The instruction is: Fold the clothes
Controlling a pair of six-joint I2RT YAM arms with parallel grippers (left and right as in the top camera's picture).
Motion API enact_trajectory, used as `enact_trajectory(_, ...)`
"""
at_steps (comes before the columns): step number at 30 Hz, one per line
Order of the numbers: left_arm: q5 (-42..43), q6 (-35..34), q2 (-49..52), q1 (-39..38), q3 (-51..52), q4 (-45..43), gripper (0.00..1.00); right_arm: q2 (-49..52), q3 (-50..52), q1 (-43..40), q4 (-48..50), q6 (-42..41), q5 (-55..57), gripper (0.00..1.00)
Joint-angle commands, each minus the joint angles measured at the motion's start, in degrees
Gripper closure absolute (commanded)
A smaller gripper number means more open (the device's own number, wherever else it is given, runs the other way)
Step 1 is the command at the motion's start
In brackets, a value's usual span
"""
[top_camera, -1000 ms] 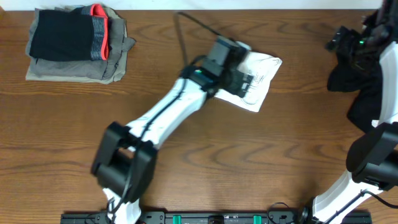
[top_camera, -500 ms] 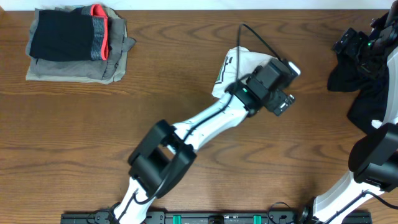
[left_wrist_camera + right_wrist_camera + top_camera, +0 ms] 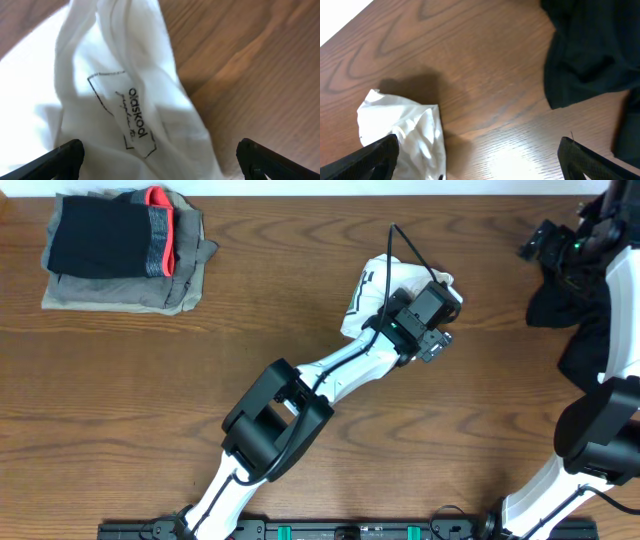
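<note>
From overhead, a folded stack of grey, black and red-trimmed garments (image 3: pixel 120 250) sits at the far left corner of the desk (image 3: pixel 150 370), well apart from everything else. The white T-shirt (image 3: pixel 372 290) lies crumpled near the middle of the desk, and the left arm reaches diagonally across and covers its right part. The left end effector (image 3: pixel 431 340) hangs over the shirt's right edge. Black garments (image 3: pixel 560 305) are heaped at the right edge, with the right end effector (image 3: pixel 545 243) above their far side.

In the left wrist view, the left end effector (image 3: pixel 167 159) is spread wide, its 2 fingertips in the bottom corners and nothing between them gripped. The T-shirt (image 3: pixel 115 70) bunches below, its small dark print (image 3: pixel 131 116) facing up. Whether the tips touch the cloth I cannot tell.

In the right wrist view, the right end effector (image 3: pixel 485 157) is also spread fully and holds nothing. The black garments (image 3: pixel 600 50) lie at upper right, the T-shirt (image 3: pixel 405 130) at lower left, bare desk (image 3: pixel 470 65) between.
</note>
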State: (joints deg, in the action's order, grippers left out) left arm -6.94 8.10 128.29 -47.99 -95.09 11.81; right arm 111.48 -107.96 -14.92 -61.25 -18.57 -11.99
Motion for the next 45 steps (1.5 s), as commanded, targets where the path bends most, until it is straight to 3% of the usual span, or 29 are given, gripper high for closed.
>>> enact_trajectory(1,-1.27,1.14,2.36,0.26,-1.49,0.96,0.01,-0.74,-0.76,0.74,0.2,1.49,0.22,0.01)
enact_trajectory(10,-1.77,1.33,4.7,1.9,-1.25,11.76,0.01,-0.74,-0.68,0.74,0.66,1.49,0.22,0.01)
enact_trajectory(17,-11.37,1.36,4.7,7.19,-0.81,17.4,0.02,-0.74,-0.66,0.74,1.16,1.51,0.22,0.01)
enact_trajectory(21,-12.46,3.06,4.7,10.71,-0.83,19.45,0.02,-0.74,-0.5,0.74,1.49,1.51,0.22,0.01)
enact_trajectory(24,-12.66,5.64,4.2,11.63,-0.9,19.41,0.02,-0.74,0.04,0.74,1.97,1.51,0.24,0.01)
enact_trajectory(35,-14.19,4.72,-1.25,8.83,-2.34,13.27,0.02,-0.74,2.19,0.74,3.85,1.53,0.22,0.01)
enact_trajectory(45,-14.16,4.35,0.9,9.75,-2.34,9.27,0.01,-0.74,2.19,0.74,3.82,1.53,0.17,0.01)
